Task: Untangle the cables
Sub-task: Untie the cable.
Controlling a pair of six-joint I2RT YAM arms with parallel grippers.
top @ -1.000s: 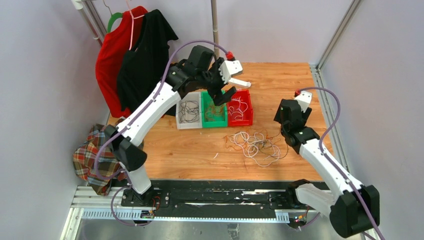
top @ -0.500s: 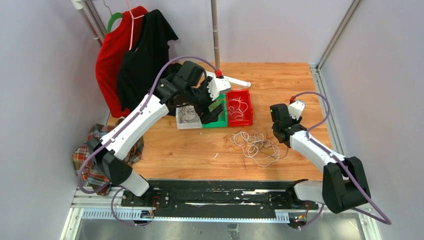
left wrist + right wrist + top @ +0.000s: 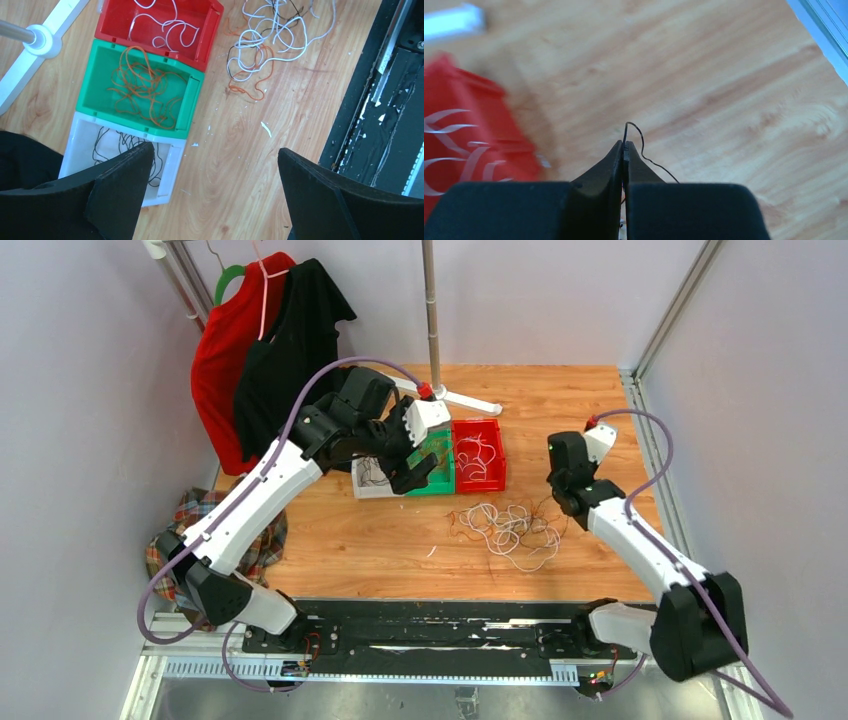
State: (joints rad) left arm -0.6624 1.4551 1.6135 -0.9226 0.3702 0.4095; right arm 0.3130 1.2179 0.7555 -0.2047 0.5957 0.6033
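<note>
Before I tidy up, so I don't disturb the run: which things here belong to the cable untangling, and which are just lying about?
Job in hand:
- cable tangle
- red bin, green bin, white bin
- black cable, pinched in the right gripper

Lying about:
- red shirt, black shirt
- plaid cloth
- white stand

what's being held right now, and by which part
The right end effector is shut on a thin black cable, pinching a loop of the strand at its fingertips. The left end effector is open, holding nothing.
</note>
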